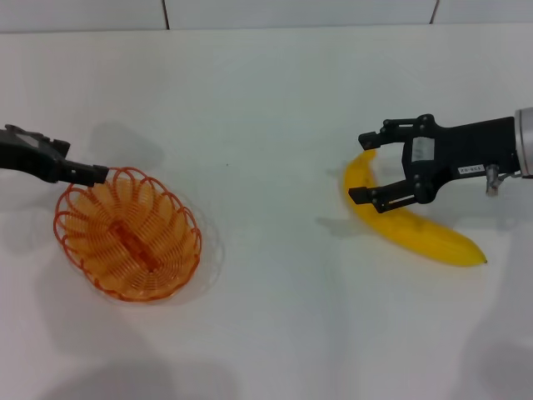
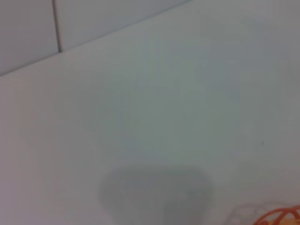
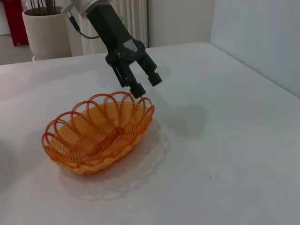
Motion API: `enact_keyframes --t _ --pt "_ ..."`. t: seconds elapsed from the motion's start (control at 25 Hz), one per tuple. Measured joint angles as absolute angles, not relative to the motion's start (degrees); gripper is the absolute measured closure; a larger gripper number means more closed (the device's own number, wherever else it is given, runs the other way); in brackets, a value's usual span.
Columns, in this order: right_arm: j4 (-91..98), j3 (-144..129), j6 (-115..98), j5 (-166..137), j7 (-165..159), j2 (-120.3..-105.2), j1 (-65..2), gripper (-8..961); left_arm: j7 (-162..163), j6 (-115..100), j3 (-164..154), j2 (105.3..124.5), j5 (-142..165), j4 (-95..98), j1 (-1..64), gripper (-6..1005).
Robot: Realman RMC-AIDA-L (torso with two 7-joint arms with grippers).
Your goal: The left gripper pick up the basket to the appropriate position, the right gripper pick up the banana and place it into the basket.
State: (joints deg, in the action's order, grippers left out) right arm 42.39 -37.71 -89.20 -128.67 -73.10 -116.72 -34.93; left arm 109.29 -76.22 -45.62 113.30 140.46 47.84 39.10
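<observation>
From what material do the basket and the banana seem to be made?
The basket looks like woven plastic or wicker strands: it is closely woven, with open loops only at the rim, and the white table shows through them. The banana looks like smooth plastic: its yellow is even and unmarked with a mild sheen. Neither is certain from looks alone.

You have one shallow oval basket of orange woven strands with a looped rim [image 1: 127, 233] at the tip of the left gripper [image 1: 93, 174], one smooth bright yellow curved banana [image 1: 408, 225] on the table below the right gripper's [image 1: 364, 167] spread fingers, and two black two-fingered grippers.
</observation>
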Motion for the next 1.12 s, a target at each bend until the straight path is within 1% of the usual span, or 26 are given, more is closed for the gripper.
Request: enact_keyframes --t 0.32,0.36,0.48,0.72,1.12 --pt "41.9 -37.7 -89.2 -128.7 -73.1 -116.72 -35.1 49 108.8 -76.1 -45.7 114.76 143.0 47.6 39.7 192" --pt "41.9 -37.7 -89.2 -128.7 -73.1 -116.71 -35.1 49 108.8 -75.6 -45.8 115.27 144.4 47.5 40.1 194" --pt "41.9 -37.7 -89.1 -128.7 -73.1 -116.71 -35.1 49 108.8 -74.8 -45.8 115.91 145.8 47.4 40.4 198" --pt "41.1 -37.7 -88.1 -128.7 -73.0 -116.67 -35.3 49 108.8 -74.0 -45.9 115.83 146.7 44.1 41.8 207" --pt "40.5 -37.7 -87.8 -129.0 -73.0 -116.54 -35.5 50 109.0 -73.0 -46.2 116.02 148.0 43.5 42.1 223"
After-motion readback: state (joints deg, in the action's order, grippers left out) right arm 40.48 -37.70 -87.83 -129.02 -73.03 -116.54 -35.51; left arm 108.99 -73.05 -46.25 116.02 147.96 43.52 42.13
